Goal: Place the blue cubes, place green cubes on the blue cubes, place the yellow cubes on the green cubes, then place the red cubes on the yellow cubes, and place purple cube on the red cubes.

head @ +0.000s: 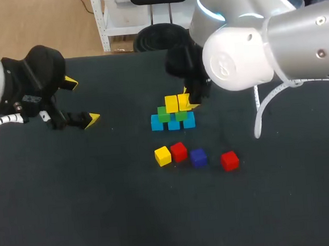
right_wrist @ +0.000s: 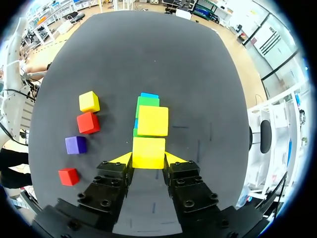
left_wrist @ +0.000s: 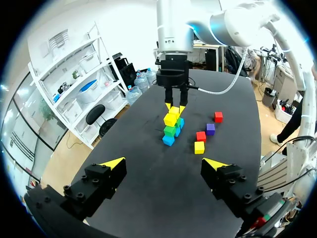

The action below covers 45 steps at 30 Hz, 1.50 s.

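Here right claw (right_wrist: 147, 158) clenches a yellow cube (right_wrist: 148, 150) on the stack (right_wrist: 147, 103); left claw (left_wrist: 163, 163) gapes, well apart.

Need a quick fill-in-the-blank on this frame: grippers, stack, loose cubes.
1. The right gripper is shut on the held cube, whose colour is ____.
2. The left gripper is ____ and holds nothing.
3. Off the stack lie the loose yellow cube, the purple cube and ____ red cubes.
4. The green cubes rest on a layer of ____ cubes.

Missing words: yellow; open; two; blue.
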### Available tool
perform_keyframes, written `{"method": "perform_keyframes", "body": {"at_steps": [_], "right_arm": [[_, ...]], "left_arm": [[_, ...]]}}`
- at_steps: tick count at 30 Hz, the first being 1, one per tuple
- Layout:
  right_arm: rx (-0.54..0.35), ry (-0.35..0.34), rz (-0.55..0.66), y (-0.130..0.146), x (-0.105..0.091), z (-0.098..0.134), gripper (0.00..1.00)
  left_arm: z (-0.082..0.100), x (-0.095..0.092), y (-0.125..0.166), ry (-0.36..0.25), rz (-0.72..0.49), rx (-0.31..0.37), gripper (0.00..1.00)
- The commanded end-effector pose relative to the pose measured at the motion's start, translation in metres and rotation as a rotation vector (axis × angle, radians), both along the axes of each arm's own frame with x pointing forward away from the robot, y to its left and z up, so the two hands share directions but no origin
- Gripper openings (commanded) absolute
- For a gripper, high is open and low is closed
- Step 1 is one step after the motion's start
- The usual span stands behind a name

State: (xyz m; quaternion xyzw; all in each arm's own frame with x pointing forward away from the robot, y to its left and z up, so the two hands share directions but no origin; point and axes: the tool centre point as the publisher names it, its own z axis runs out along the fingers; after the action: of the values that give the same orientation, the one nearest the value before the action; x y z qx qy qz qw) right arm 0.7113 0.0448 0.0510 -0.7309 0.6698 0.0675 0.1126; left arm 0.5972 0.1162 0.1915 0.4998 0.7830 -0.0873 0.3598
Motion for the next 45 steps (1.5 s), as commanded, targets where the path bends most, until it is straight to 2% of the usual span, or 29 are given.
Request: {"method": "perform_keyframes", "body": {"at_steps": [1, 14, 17, 22, 32, 39, 42, 43, 44, 45], "right_arm": [[0.003, -0.004, -0.001, -0.0002, -0.0023, 0.0004, 0.00], [0.004, -0.008, -0.003, -0.0001, -0.0029, 0.0009, 0.00], [0.003, -0.009, -0.004, -0.0004, -0.0032, 0.0008, 0.12], [0.002, -0.012, -0.006, -0.0006, -0.0034, 0.0008, 0.26], [0.002, -0.016, -0.006, -0.0003, -0.0039, 0.0016, 0.33], [0.003, -0.020, -0.009, -0.0009, -0.0044, 0.0018, 0.47], [0.004, -0.021, -0.008, -0.0010, -0.0046, 0.0019, 0.48], [0.005, -0.022, -0.008, -0.0011, -0.0049, 0.0022, 0.50], [0.006, -0.023, -0.008, -0.0012, -0.0049, 0.0023, 0.61], [0.007, -0.023, -0.007, -0.0012, -0.0050, 0.0026, 0.62]], "left_arm": [[-0.0006, 0.0005, 0.0012, -0.001, -0.004, -0.003, 1.00], [-0.0006, 0.0005, 0.0012, -0.001, -0.004, -0.003, 1.00], [-0.0006, 0.0005, 0.0012, -0.001, -0.004, -0.003, 1.00], [-0.0006, 0.0005, 0.0012, -0.001, -0.004, -0.003, 1.00], [-0.0006, 0.0005, 0.0012, -0.001, -0.004, -0.003, 1.00], [-0.0006, 0.0005, 0.0012, -0.001, -0.004, -0.003, 1.00], [-0.0006, 0.0005, 0.0012, -0.001, -0.004, -0.003, 1.00], [-0.0006, 0.0005, 0.0012, -0.001, -0.004, -0.003, 1.00], [-0.0006, 0.0005, 0.0012, -0.001, -0.004, -0.003, 1.00], [-0.0006, 0.0005, 0.0012, -0.001, -0.004, -0.003, 1.00]]}}
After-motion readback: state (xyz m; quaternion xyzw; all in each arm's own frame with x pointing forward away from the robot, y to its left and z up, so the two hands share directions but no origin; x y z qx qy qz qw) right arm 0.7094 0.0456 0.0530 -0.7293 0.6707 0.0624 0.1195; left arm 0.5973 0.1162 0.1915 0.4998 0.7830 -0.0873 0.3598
